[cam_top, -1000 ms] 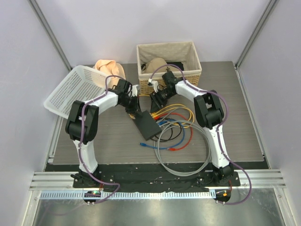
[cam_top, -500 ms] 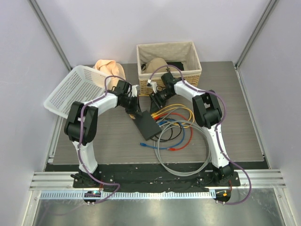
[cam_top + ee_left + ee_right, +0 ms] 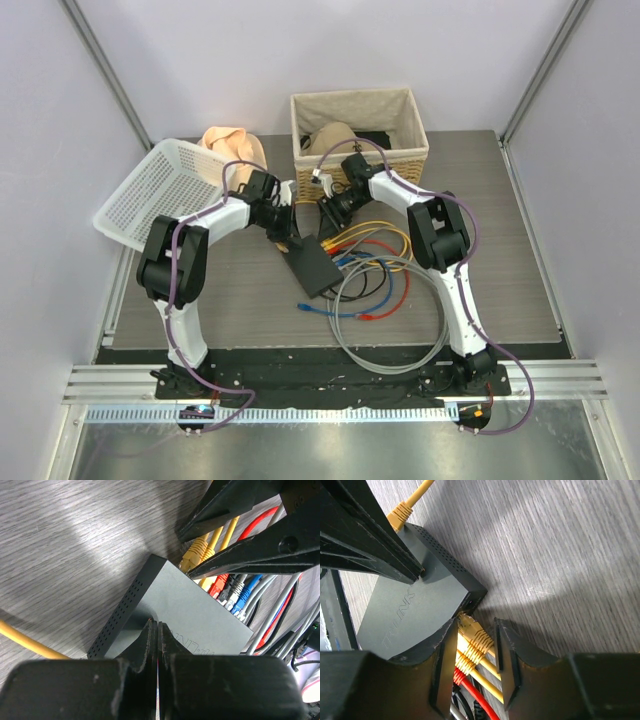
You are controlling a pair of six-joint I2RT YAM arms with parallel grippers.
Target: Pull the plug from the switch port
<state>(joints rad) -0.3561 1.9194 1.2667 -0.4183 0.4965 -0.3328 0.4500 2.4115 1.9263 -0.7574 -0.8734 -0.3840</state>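
The switch (image 3: 312,265) is set at the middle of the table (image 3: 500,270), with cables (image 3: 372,262) looped to its right. A basket (image 3: 350,103) is placed at the far edge, and a crate (image 3: 150,190) is propped over the far-left corner.

white mesh basket (image 3: 150,190) tipped up back left, peachy cloth lump (image 3: 228,140) beside it; lined wicker basket (image 3: 412,158) at back, grey cable loop (image 3: 385,362)

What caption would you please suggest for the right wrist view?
Right tool straddles the yellow plug at the corner of the switch.
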